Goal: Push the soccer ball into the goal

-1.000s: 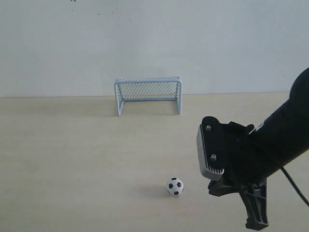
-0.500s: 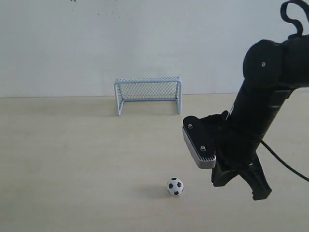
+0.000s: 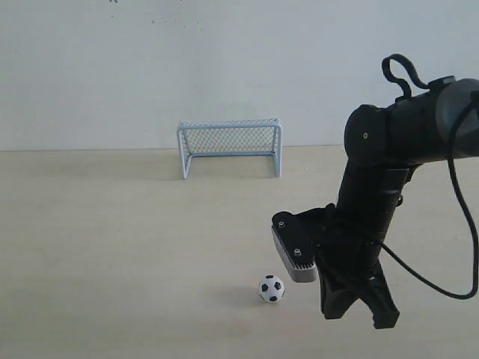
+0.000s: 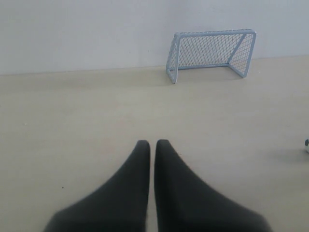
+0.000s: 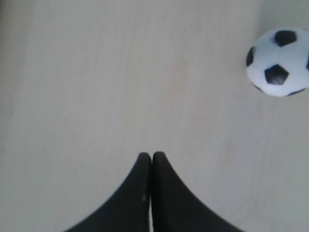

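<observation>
The soccer ball (image 3: 272,288) rests on the pale tabletop, well in front of the goal (image 3: 230,146), which stands at the back by the wall. My right gripper (image 3: 383,320) points down at the table just to the right of the ball and is apart from it. In the right wrist view the fingertips (image 5: 151,153) are pressed together with nothing between them, and the ball (image 5: 278,62) lies ahead and off to one side. My left gripper (image 4: 152,141) is shut and empty, well above the table, with the goal (image 4: 210,52) far ahead. The left arm is outside the exterior view.
A plain white wall (image 3: 224,67) stands right behind the goal. A black cable (image 3: 456,247) loops from the right arm. A sliver of the ball (image 4: 307,145) shows at the edge of the left wrist view.
The right arm has swung left towards the ball, and its gripper has come down a little towards the table. Ball and goal have not moved.
</observation>
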Tool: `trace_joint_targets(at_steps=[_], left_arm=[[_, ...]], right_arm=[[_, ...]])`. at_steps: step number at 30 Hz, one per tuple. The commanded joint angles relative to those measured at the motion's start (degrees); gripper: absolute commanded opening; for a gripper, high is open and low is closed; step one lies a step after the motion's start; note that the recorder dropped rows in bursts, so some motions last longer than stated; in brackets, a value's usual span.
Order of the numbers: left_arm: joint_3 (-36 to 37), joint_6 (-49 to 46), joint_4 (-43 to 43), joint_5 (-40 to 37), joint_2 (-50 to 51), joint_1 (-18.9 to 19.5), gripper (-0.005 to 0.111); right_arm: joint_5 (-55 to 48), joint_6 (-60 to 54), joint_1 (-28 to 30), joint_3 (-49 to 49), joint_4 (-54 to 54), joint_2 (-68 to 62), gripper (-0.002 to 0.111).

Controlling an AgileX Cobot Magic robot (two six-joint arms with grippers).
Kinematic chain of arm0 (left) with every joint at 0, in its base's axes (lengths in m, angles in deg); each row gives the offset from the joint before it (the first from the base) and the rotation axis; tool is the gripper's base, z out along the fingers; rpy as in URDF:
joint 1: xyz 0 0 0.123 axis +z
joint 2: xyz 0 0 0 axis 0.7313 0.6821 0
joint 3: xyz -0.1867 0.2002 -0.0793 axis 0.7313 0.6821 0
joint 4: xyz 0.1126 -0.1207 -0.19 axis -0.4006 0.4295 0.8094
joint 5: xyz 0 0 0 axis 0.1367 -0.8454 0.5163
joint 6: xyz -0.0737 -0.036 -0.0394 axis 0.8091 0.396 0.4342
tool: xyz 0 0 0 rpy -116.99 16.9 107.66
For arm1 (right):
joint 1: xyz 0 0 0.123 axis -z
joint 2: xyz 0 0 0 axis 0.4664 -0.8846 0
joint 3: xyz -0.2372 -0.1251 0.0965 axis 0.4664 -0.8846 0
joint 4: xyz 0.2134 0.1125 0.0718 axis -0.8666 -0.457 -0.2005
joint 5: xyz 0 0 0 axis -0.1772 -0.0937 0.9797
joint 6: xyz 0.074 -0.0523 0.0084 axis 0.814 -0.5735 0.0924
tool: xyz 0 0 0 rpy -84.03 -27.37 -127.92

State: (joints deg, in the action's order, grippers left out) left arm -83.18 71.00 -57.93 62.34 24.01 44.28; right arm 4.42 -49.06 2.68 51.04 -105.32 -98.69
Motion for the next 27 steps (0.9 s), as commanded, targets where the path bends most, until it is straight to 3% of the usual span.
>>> trace_joint_targets(at_steps=[1,10,17,23,27], left_arm=[[0.21,-0.21,0.4,0.05,-0.06,0.25,0.004],[0.21,-0.21,0.4,0.05,-0.06,0.25,0.004],[0.21,-0.21,0.4,0.05,-0.06,0.25,0.004],[0.21,-0.21,0.4,0.05,-0.06,0.25,0.004],[0.21,-0.21,0.4,0.05,-0.06,0.25,0.004]], right_arm=[[2.27,-0.59,-0.46,0.38,-5.48,0.03,0.0],[7.64,2.22,-7.56,0.38,-0.58,0.03,0.0],[11.83,5.86,-7.97,0.38,2.41,0.03,0.0],[10.08,5.98,-7.97,0.38,1.76,0.03,0.0],[3.35,5.12,-7.97,0.38,1.25,0.03,0.0]])
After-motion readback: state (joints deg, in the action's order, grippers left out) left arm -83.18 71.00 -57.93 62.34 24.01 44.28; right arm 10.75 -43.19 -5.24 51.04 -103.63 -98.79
